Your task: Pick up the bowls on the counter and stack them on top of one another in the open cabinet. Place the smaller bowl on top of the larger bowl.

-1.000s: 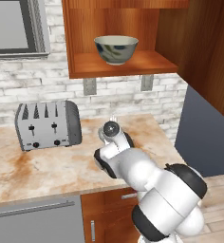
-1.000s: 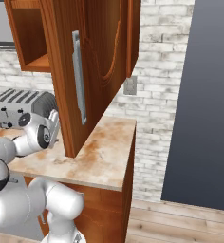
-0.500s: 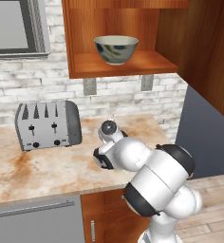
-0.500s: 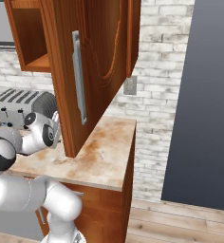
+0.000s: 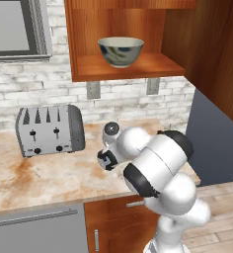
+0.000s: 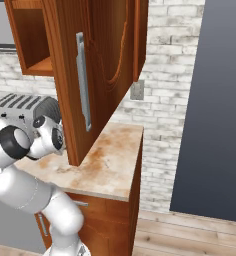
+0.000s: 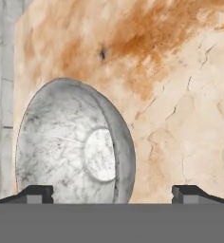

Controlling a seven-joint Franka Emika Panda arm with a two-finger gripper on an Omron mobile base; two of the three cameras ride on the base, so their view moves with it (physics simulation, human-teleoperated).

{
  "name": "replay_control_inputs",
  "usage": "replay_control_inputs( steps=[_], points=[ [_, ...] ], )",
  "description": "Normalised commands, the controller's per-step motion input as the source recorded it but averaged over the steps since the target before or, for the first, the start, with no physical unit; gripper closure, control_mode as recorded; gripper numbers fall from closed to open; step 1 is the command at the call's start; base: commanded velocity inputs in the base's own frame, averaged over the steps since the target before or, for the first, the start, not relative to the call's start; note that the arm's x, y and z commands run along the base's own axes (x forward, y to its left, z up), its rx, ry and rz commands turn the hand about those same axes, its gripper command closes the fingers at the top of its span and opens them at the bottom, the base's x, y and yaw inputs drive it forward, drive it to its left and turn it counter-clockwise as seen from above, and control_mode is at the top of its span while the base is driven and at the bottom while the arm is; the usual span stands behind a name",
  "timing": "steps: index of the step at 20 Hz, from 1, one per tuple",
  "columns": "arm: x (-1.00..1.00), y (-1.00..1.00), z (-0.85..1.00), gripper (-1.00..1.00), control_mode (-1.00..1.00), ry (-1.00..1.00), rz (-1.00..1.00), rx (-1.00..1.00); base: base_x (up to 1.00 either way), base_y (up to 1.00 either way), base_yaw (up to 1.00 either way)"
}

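Note:
The smaller bowl (image 7: 73, 142), plain whitish-grey, rests on the beige counter (image 7: 180, 95) close to the brick wall. My gripper (image 7: 112, 193) is open right in front of it. One fingertip (image 7: 38, 192) lies over the bowl's inside and the other stands beyond its rim, above bare counter. The larger bowl (image 5: 120, 51), cream with dark blotches, stands upright on the shelf of the open cabinet (image 5: 138, 66). In the left base view my wrist (image 5: 111, 131) hangs low over the counter (image 5: 49, 178), to the right of the toaster, and the arm hides the smaller bowl.
A silver toaster (image 5: 49, 129) stands at the counter's back left. The cabinet's open door (image 6: 90, 75) juts out over the counter's right part. A dark tall panel (image 5: 212, 143) closes off the right side. Two wall outlets (image 5: 93, 90) sit under the shelf.
The arm's elbow has swung up, while the wrist stayed low over the same spot by the toaster. The gripper has stayed open, and the bowl on the shelf has not moved.

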Motion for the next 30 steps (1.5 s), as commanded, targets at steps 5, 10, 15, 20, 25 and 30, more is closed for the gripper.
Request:
replay_control_inputs(
  steps=[5,10,15,20,25,30],
  points=[
    [0.28,0.09,-0.26,-1.0,-1.0,0.05,0.0,0.0,0.0,0.0,0.0],
    [0.25,0.1,-0.31,-1.0,-1.0,0.02,0.0,0.0,0.0,0.0,0.0],
    [0.21,0.14,-0.37,-1.0,-1.0,0.01,0.0,0.0,0.0,0.0,0.0],
    [0.2,0.17,-0.38,1.0,-1.0,0.0,0.0,0.0,0.0,0.0,0.0],
    [0.15,0.14,-0.34,1.0,-1.0,0.0,0.0,0.0,0.0,0.0,0.0],
    [-0.09,0.24,-0.18,1.0,-1.0,-0.02,0.0,-0.01,0.0,0.0,0.0]
  ],
)
